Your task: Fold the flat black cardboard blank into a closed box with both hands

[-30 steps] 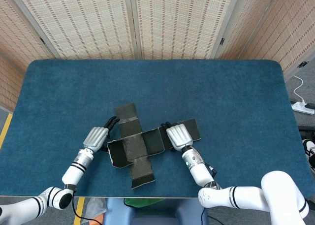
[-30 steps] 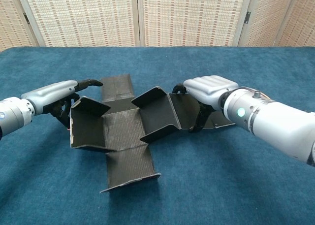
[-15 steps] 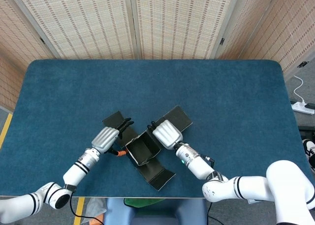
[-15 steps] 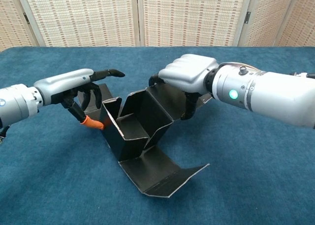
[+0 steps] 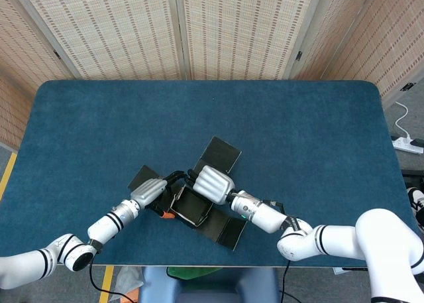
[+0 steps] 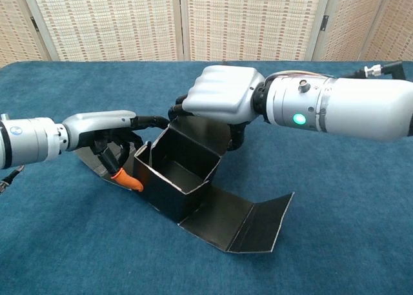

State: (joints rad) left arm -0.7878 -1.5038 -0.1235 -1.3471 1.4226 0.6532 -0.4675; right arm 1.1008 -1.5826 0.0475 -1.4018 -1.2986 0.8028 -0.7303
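Box (image 6: 175, 179) interior open, chest view

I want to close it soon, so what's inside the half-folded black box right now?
The black box looks empty in the chest view: only its dark floor and walls show. The right hand is behind the back edge, which can be seen.

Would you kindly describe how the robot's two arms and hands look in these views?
Both arms are glossy white-grey tubes with black joint rings. The left hand has a silver back, black fingers and an orange fingertip. The right hand is silver-backed too; a green light glows at its wrist.
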